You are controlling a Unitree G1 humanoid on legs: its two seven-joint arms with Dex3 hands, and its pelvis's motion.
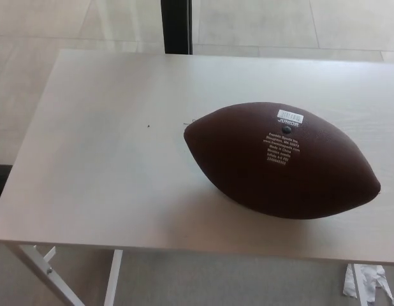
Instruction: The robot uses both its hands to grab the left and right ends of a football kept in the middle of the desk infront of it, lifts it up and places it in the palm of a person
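A dark brown football (283, 160) lies on its side on the pale wooden desk (108, 159), right of the middle. Its pointed ends aim to the upper left and lower right. A white label and gold print show on its top. Neither of my hands appears in the head view, and no person's hand shows either.
The desk's near edge (184, 248) runs across the bottom, with white legs (50, 274) below at the left. A dark post (176, 27) stands behind the far edge. A crumpled white scrap (369, 284) lies on the floor at the lower right.
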